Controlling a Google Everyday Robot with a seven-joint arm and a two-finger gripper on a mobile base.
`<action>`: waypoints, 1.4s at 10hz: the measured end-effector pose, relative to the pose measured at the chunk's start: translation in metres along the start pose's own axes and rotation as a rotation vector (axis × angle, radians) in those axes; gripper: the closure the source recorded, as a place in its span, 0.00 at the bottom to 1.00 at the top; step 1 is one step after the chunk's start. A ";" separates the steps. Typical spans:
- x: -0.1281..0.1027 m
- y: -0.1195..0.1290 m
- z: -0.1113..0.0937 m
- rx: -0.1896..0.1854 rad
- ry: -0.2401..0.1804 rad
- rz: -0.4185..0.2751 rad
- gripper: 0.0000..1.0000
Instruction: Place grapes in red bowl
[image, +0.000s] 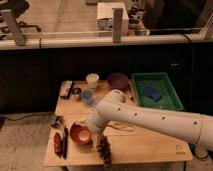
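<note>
Grapes (105, 151): dark reddish-brown bunch, in the lower middle of the frame, long axis running roughly top to bottom with a slight lean to the lower right. I am reading them as at the near edge of the table (145, 142), though whether the lowest berries are touching the wood I cannot tell.

Gripper (98, 137): sitting at the top end of the bunch, directly above it; the pale arm (150, 117) is reaching in from the right edge of the frame. I am taking it as open, not holding the grapes.

Red bowl (80, 133): orange-red, pale inside, standing on the table just to the upper left of the bunch and just beside the gripper. I am judging this the deciding relation: the grapes are to the lower right of the bowl, not yet over it, so the carry needs to go left and slightly up-frame before any release. With the bunch about as long as the bowl is wide, it may drape over the rim.

Surroundings, moving outward: dark utensils (61, 142) left of the bowl; a white cup (92, 80), a purple bowl (118, 80) and a green tray (172, 95) along the far side of the table.
</note>
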 end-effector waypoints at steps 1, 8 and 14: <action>-0.001 0.000 0.001 -0.001 -0.001 0.001 0.22; 0.014 0.024 -0.002 0.028 -0.024 0.062 0.22; 0.018 0.032 -0.009 0.048 -0.039 0.106 0.22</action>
